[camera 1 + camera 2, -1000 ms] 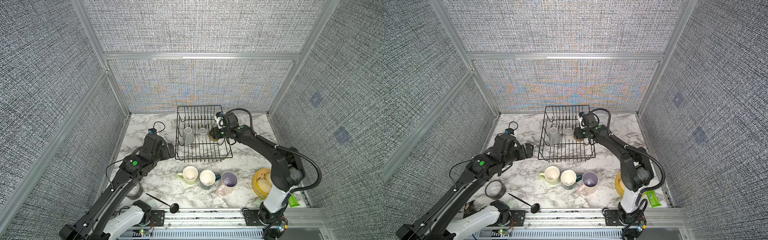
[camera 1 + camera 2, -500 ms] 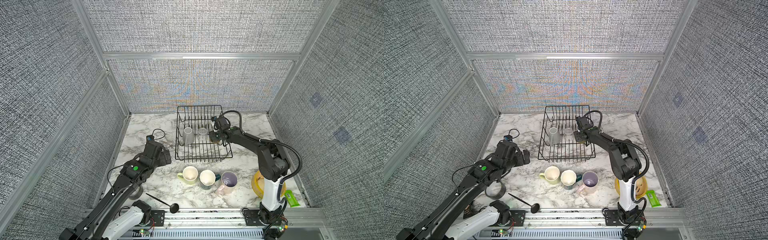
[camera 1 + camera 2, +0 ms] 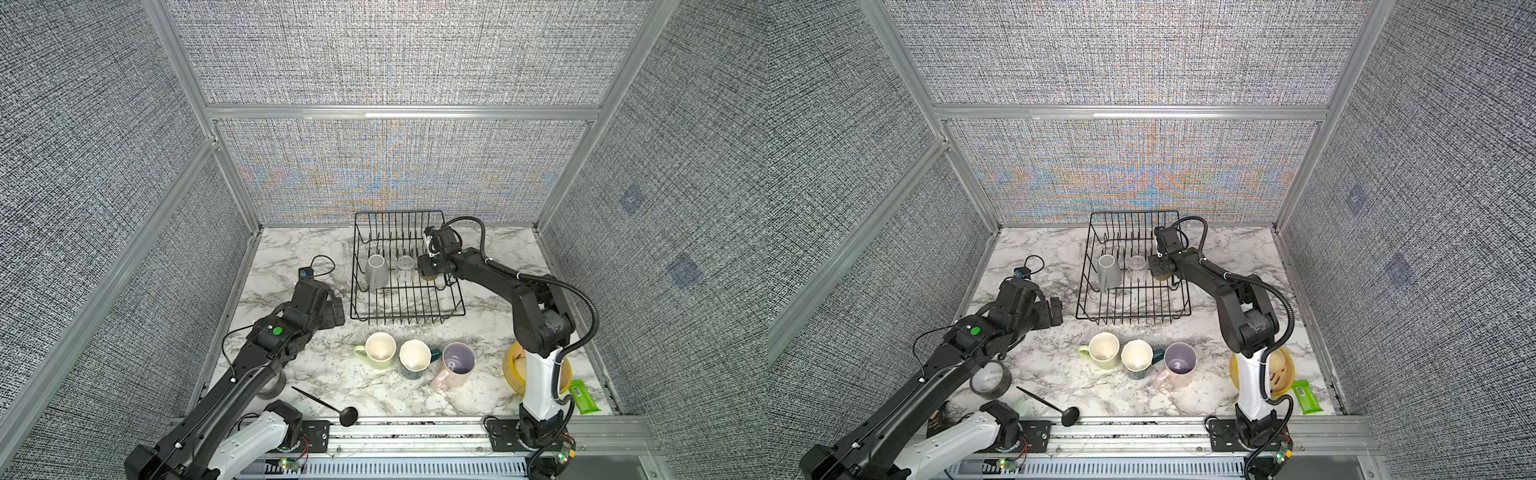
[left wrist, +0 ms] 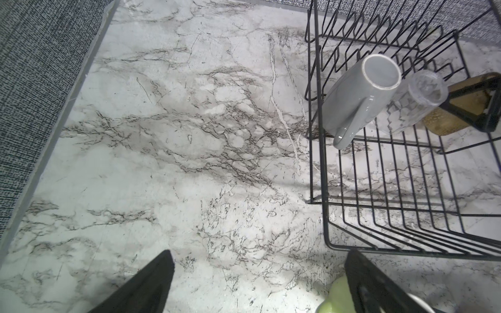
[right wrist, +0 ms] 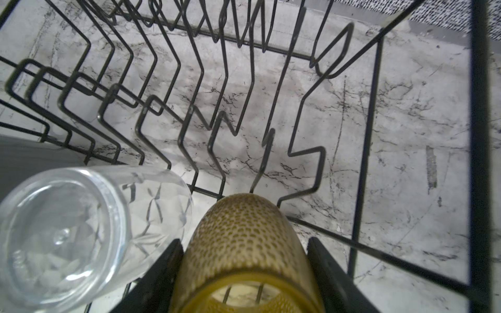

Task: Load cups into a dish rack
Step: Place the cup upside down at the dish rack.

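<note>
Left hand [image 4: 260,253], wide, has drawn back from dish rack [image 3: 407,300]; right hand [image 5: 244,246] grips amber tumbler [image 5: 241,216].

Bright, even light left only soft shadows on the marble table [image 3: 291,257], coloured moiré covered the back wall [image 3: 395,174] in both top views, and the close clear glass [image 5: 62,238] looked slightly blurred.

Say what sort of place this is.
Probably a robot test cell staged as a kitchen counter: grey panels in aluminium framing, a left arm and a right arm mounted on a front rail, and a dish rack on a marbled tabletop.
</note>
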Controlling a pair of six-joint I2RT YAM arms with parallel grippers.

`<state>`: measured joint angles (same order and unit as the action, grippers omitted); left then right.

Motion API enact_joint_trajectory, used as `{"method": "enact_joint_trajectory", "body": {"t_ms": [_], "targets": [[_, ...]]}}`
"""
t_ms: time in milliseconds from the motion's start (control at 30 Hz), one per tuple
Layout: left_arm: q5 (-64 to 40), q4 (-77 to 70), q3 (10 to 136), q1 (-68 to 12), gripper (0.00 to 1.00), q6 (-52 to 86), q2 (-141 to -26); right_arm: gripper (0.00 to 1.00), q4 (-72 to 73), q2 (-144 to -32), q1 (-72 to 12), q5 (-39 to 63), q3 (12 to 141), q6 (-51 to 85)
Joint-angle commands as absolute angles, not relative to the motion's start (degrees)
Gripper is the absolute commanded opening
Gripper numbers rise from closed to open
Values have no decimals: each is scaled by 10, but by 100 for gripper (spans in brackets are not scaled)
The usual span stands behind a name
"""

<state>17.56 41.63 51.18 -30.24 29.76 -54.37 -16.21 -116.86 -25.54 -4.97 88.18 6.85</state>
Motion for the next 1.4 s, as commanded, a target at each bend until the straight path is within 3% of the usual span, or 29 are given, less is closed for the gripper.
{"method": "enact_joint_trajectory", "body": {"t_ms": [0, 167, 733, 867, 1367], "targets": [[180, 396, 510, -302, 99, 285, -545, 54, -163, -1175, -257, -34, 885, 76], [188, 399, 508, -302, 99, 286, -544, 56, -178, -1188, -258, -60, 898, 70], [176, 403, 502, -302, 99, 284, -557, 77, -196, -1180, -258, -61, 907, 91], [159, 397, 494, -301, 99, 293, -542, 94, -192, -1169, -258, -58, 897, 97], [20, 346, 449, -301, 95, 326, -508, 94, -198, -1025, -257, -88, 835, 102]]}}
